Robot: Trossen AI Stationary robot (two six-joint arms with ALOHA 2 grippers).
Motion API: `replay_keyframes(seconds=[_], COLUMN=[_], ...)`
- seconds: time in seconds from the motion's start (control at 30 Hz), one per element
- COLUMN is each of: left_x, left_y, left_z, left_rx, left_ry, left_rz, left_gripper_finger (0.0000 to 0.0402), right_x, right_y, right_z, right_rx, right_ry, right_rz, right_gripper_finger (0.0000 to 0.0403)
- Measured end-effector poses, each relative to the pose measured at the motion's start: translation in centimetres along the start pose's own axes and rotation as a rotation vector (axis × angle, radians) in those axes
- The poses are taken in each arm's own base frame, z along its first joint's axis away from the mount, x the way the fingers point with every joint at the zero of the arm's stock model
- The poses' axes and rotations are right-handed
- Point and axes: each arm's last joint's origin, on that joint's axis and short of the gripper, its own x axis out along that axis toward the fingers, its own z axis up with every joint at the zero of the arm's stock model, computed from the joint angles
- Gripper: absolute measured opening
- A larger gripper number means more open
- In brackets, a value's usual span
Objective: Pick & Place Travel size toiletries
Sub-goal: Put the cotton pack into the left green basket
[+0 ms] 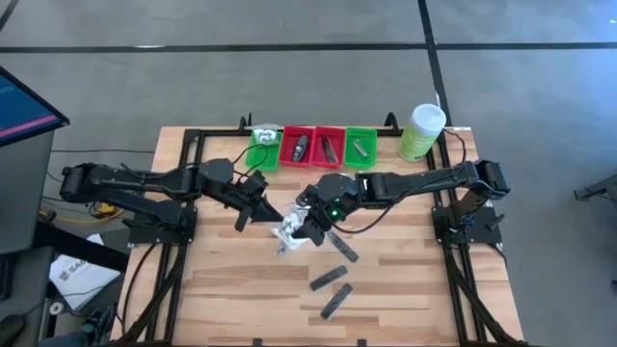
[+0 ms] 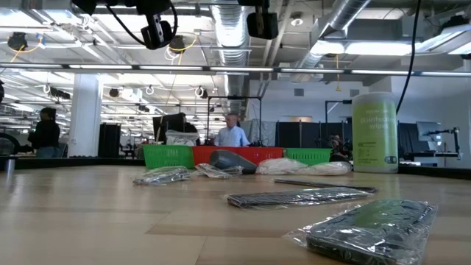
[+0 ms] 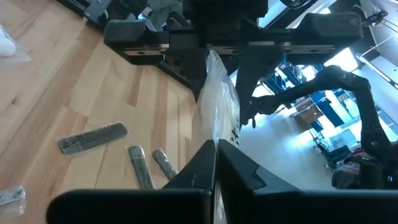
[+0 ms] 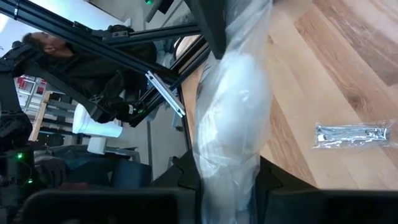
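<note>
A white soft packet point(image 1: 289, 231) in clear wrap is held between my two grippers above the middle of the table. My left gripper point(image 1: 270, 212) is shut on one end of it and my right gripper point(image 1: 307, 220) on the other. Three dark grey flat bars point(image 1: 328, 278) point(image 1: 335, 299) point(image 1: 339, 249) lie flat on the wood toward the near edge. A silvery tube point(image 4: 351, 134) in its wrap lies on the table. The low view shows further silvery packets point(image 2: 162, 175), a black oval piece point(image 2: 232, 160) and white packets point(image 2: 283, 165) lying on the table before the trays. My left gripper point(image 3: 216, 149) pinches the packet's clear wrap edge point(image 3: 214, 134) between its two fingers. The packet stands edge-on past the fingers toward the right gripper and is lifted off the table. My right gripper point(image 4: 227, 180) pinches the packet's white padded part point(image 4: 230, 155) between its two fingers. The fingers lie along the packet. It stretches forward to the left gripper's dark finger point(image 4: 211, 18), above the wood.
A row of small trays stands at the far edge: green point(image 1: 262, 154), two red point(image 1: 299, 146) point(image 1: 330, 146) and green point(image 1: 361, 145), each with items in it. The tall pale green canister point(image 1: 421, 130) stands at the far right corner. People show in the room behind.
</note>
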Motion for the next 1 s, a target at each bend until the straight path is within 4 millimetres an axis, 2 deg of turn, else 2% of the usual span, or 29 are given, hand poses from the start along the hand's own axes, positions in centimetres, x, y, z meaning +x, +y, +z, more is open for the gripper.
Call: replay_keyframes(seconds=[0.17, 0.47, 0.6, 0.77, 1.0], left_x=[0.0, 0.0, -0.1, -0.4, -0.6], left_y=[0.0, 0.0, 0.0, 0.4, 1.2], left_z=[0.0, -0.2, -0.5, -1.3, -2.4], left_rx=[-0.019, -0.039, -0.053, -0.086, -0.071], left_ry=[0.002, 0.032, 0.078, 0.165, 0.263], left_rz=[-0.002, -0.022, -0.034, 0.005, 0.085], left_gripper_finger=[0.0002, 0.0001, 0.0001, 0.0001, 0.0001], right_x=[0.0, 0.0, -0.2, -0.7, -1.2], right_y=[0.0, 0.0, 0.0, -0.2, -0.6], right_z=[0.0, 0.1, 0.2, 0.6, 1.2], right_rx=[-0.001, -0.027, -0.029, -0.026, -0.009], right_ry=[-0.001, -0.005, -0.004, 0.005, 0.051], right_rz=[0.000, 0.003, 0.004, 0.024, 0.082], right_gripper_finger=[0.0092, 0.0185, 0.0214, 0.0229, 0.0223])
